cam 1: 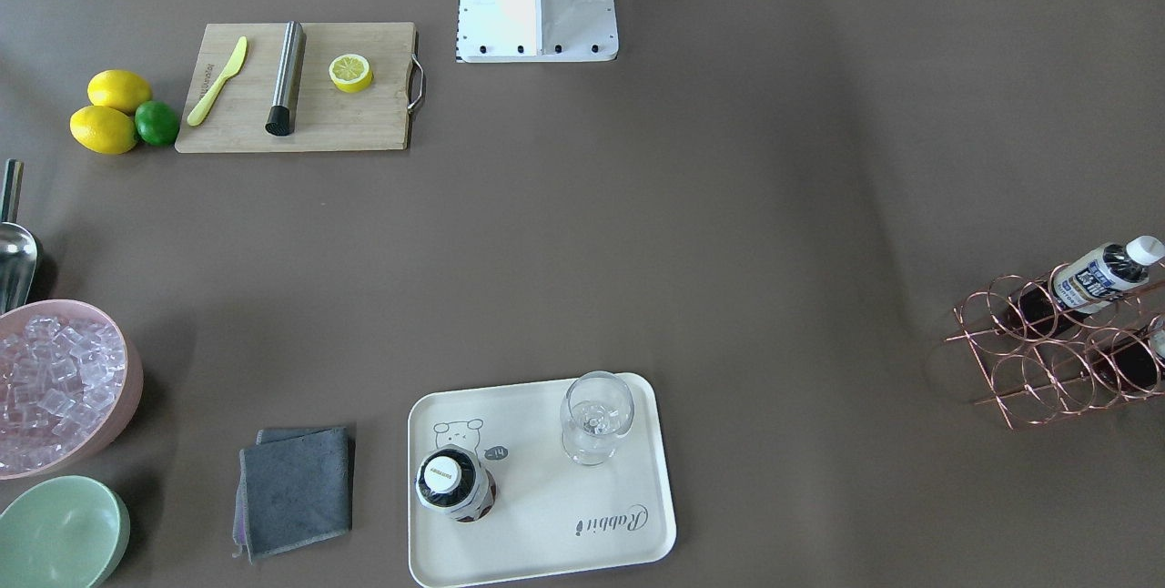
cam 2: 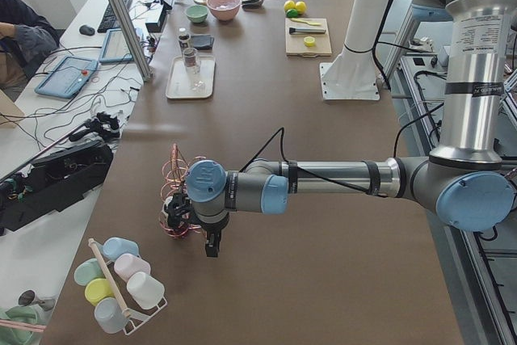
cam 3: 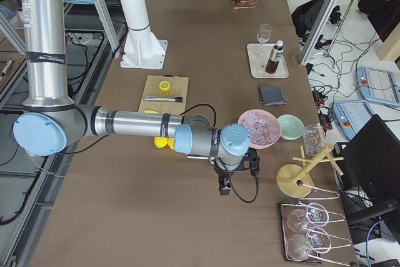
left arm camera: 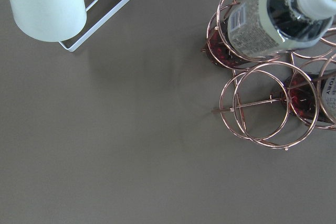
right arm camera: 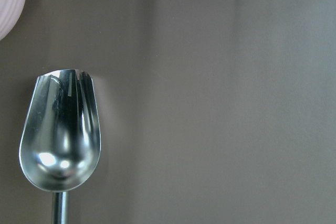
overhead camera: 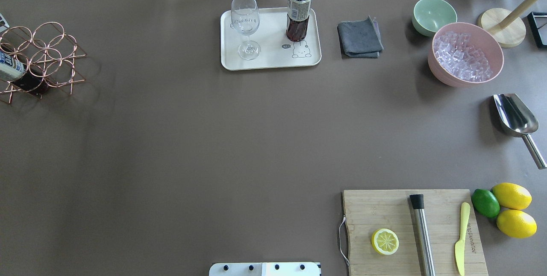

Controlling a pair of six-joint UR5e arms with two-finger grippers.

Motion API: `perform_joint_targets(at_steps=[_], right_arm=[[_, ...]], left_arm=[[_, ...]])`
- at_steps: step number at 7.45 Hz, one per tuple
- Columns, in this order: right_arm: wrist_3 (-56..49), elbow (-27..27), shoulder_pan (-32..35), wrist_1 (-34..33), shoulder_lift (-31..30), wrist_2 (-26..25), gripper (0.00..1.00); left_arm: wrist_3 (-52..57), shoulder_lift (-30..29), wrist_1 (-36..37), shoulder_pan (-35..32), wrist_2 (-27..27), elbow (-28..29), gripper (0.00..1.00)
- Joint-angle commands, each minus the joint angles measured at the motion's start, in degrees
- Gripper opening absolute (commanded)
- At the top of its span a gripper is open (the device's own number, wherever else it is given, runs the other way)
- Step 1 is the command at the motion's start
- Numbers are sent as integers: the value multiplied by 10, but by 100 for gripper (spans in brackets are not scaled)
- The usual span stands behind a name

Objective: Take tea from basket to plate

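Delivery judged complete, only withdrawal remaining.
Small plastic bottle of dark brown tea upright on cream rectangular bear-print plate, top centre of overhead frame, beside clear wine glass. Two like bottles in rose-gold wire basket, far left. Left jaws near basket, right jaws near steel scoop; opening of either impossible to tell.

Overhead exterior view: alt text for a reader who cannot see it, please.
A tea bottle stands upright on the cream tray beside a wine glass. At the left edge, the copper wire basket holds another bottle.
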Motion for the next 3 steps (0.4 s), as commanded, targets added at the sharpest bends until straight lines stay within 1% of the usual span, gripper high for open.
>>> perform_joint_targets(at_steps=[1,3], right_arm=[[0,0,0,0,-3,2,100],[-2,0,1,0,-3,-1,100]], left_arm=[[0,-2,0,2,1,4,99],[0,-2,0,2,1,5,99]])
